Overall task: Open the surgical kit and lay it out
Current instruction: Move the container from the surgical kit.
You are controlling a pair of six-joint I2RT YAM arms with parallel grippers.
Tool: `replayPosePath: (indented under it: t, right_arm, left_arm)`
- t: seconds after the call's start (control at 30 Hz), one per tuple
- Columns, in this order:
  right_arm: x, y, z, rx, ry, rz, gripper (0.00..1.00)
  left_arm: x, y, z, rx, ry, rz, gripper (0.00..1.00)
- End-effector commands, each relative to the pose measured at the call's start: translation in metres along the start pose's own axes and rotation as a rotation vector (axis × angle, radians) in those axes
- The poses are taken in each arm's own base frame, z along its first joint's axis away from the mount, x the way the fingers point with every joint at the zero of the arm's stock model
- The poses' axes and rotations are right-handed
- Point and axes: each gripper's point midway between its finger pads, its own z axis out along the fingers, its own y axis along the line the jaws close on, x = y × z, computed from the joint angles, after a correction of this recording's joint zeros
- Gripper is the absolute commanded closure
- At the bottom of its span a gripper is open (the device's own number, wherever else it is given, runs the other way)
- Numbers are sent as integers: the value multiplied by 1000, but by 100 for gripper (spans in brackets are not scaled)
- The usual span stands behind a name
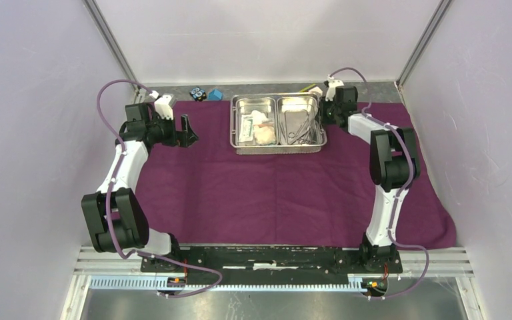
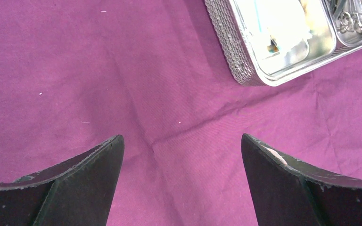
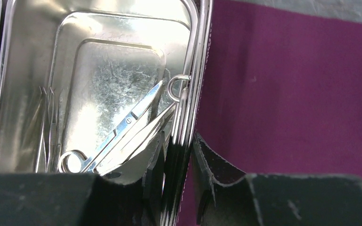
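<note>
From above, the purple cloth lies spread flat with the steel tray at its far middle, gauze and a white packet in the tray's left half and clamps in its right half. The left gripper hangs over the cloth, well left of the tray, and the right gripper is at the tray's right rim. The left wrist camera shows that gripper's fingers spread wide above bare cloth, holding nothing. The right wrist camera shows one finger inside the tray's right wall, beside the scissors, and one outside, drawn narrow around it; if they already press it I cannot tell.
</note>
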Motion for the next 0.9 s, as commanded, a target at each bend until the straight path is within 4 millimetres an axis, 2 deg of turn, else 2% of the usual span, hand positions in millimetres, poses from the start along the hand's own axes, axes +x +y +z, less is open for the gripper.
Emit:
replayPosePath:
  t: [0.0,0.07,0.2,0.23,0.47,0.63,0.87]
  right_arm:
    - [-33,-17,-38,20,-118,49,95]
    - [-36,-26,-48,37,-146,71,100]
    - [-43,-49,-61,79,-171,100,100]
    - [-43,-65,-66,106,-178,121,100]
    - [-39,-119,-81,190,-193,172,100]
    - [-37,-139,-83,241,-203,197,100]
    - [-39,-149,-73,256,-206,223,100]
  left_arm:
    - [-15,-5,-7,-4,-54,10,0]
    - [-14,-6,-6,-2,-53,10,0]
    - [-14,-6,-6,-1,-52,12,0]
    - [-14,-6,-6,-1,-52,12,0]
    - [-14,-7,-4,3,-50,15,0]
    - [-15,-6,-1,-11,-42,25,0]
    - [-13,-8,3,-7,-30,34,0]
